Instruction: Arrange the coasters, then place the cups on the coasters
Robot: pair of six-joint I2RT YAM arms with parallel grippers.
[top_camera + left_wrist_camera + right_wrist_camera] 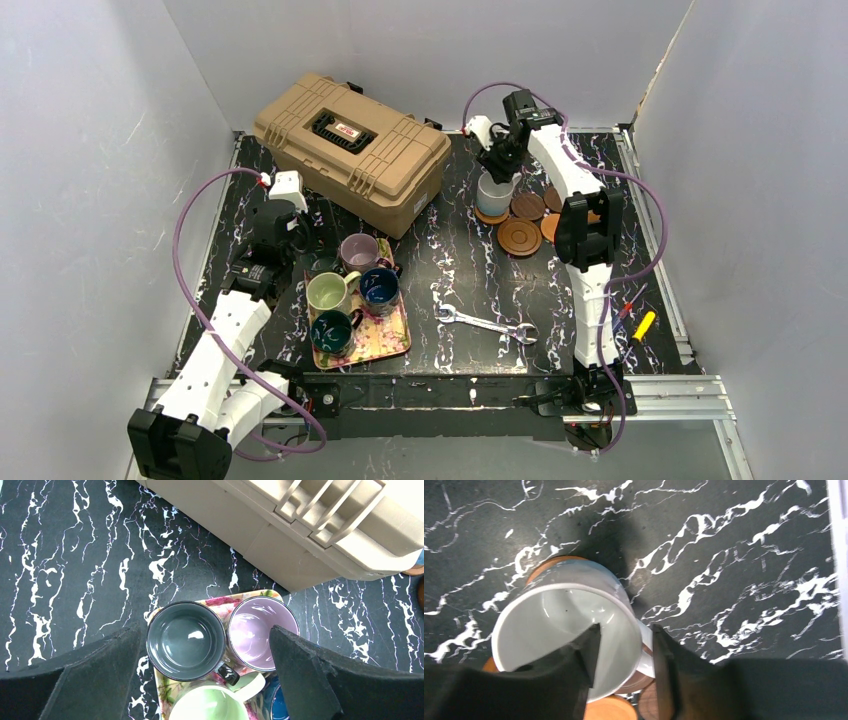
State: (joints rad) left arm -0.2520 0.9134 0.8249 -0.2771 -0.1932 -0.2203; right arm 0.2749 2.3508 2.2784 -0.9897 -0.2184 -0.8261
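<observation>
Counting cups first: 6 in all. The top view gives 5 plainly: the white cup [494, 190] under the right gripper [625, 630], and the mauve cup [358, 250], pale green cup [328, 292], navy cup [379, 286] and teal cup [333, 330] on the 1 floral tray [395, 345]. The left wrist view adds number 6, the dark green cup [185, 640], which the left arm mostly covers from above.

Coasters now: 5 that I can pick out from above, with the right arm hiding part of the cluster. The orange coaster [490, 215] is under the white cup. The dark coaster [527, 206] and the rimmed coaster [519, 237] lie just beside it.

Also on the table are 1 tan toolbox [350, 150] and 1 wrench [487, 325].

Right wrist view: the jaws are parted astride the white cup's wall beside the handle, 1 finger inside the bowl and 1 outside, not pinching it. The top view cannot show that.

The left gripper [206, 630] is spread wide. The dark green and mauve cups sit side by side directly below it, between its 2 fingers [100, 680], and the pale green cup is nearer the wrist.
</observation>
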